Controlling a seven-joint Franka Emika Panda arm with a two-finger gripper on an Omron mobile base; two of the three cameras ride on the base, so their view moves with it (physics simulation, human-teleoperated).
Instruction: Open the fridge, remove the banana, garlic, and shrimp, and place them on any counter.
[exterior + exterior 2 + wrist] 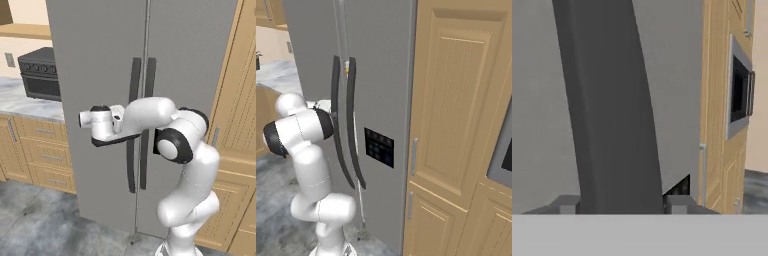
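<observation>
A kitchen: grey fridge (100, 60), wood cabinets (456, 125), marble-topped unit (25, 102) with toaster oven (40, 74).

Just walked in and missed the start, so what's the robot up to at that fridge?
The white arm is holding on to the tall grey two-door fridge, whose doors look shut. In the hand view the gripper sits with one fingertip on each side of a long dark vertical handle, jaws closed on it. Nothing from inside the fridge is out yet.

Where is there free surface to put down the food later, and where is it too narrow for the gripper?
Free: the marble counter left of the fridge, in front of the black toaster oven. Narrow: the gripper straddles a dark handle, beside the second handle.
</observation>
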